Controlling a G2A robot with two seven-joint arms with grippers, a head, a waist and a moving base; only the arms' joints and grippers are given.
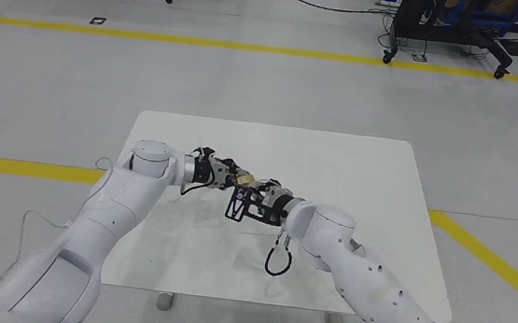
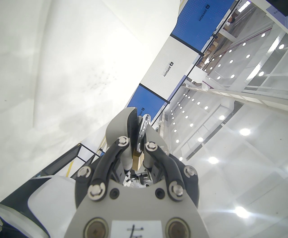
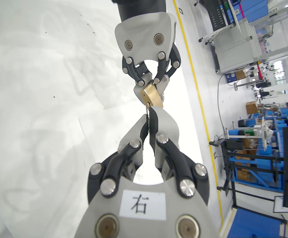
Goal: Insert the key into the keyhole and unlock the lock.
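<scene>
left fingers [image 3: 163,83] clenched on lock [image 3: 151,95] | right fingers [image 3: 165,122] pinching key [image 3: 147,110], blade mostly hidden | tip seemingly at keyhole [image 3: 148,104]

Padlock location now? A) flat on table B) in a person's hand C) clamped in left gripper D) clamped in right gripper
C: the left gripper is shut on the brass padlock, while the right gripper pinches the key at the padlock's keyhole end.

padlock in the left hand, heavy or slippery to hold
The padlock looks solid brass, so probably heavy for its size. Its polished faces seem slippery; it may pivot in the left hand if the right hand pushes the key. Likely rigid, not fragile.
</scene>
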